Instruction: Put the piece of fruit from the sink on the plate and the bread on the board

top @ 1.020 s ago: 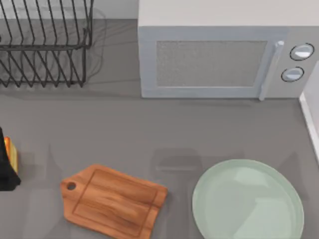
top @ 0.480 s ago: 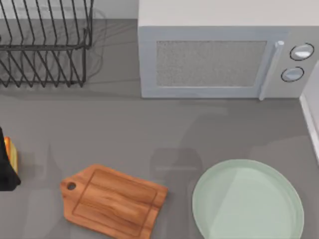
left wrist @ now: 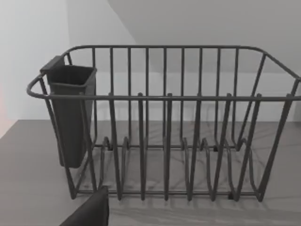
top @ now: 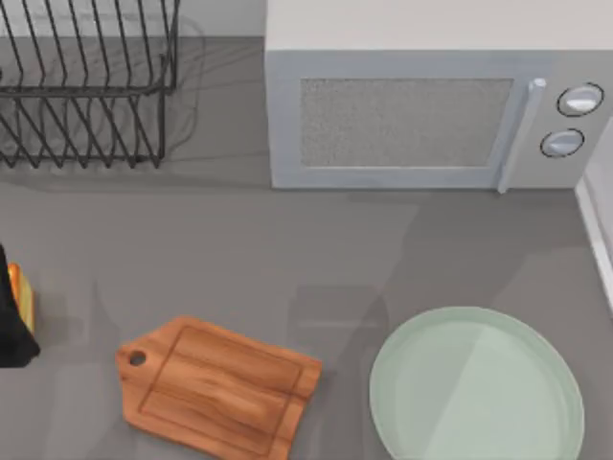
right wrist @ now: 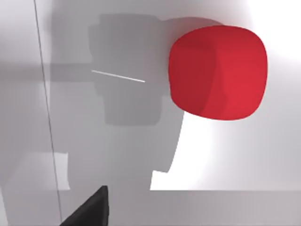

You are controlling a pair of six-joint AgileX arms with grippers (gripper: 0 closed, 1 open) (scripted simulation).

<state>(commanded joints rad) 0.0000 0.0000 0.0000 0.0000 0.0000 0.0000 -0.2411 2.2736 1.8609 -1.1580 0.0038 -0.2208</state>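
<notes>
The piece of fruit (right wrist: 217, 72) is seen in the right wrist view resting on the pale floor of the sink (right wrist: 244, 155), directly under the right arm's camera. A dark fingertip (right wrist: 89, 207) of that arm shows at the edge of the same view; whether the right jaws are released or clenched cannot be told.

The fruit is judged light, rigid and smooth-skinned. Because it is rounded, it is likely to roll or squirt out if pinched off-centre. A grip across the widest girth, with both fingers level on opposite flanks, is recommended.

In the top view, the bread (top: 21, 295) is found at the 9 o'clock edge of the table, touching the dark body of the left gripper (top: 10, 316). Whether the left jaws are clamped on it cannot be told. The bread is judged light and somewhat compressible; its flat, parallel sides are the proper surfaces to hold, with moderate force.

The board (top: 215, 385) lies at about 7 o'clock and is bare. The plate (top: 477, 388) lies at about 5 o'clock, also bare. The two are set near each other without touching. Neither placement is yet done.
</notes>
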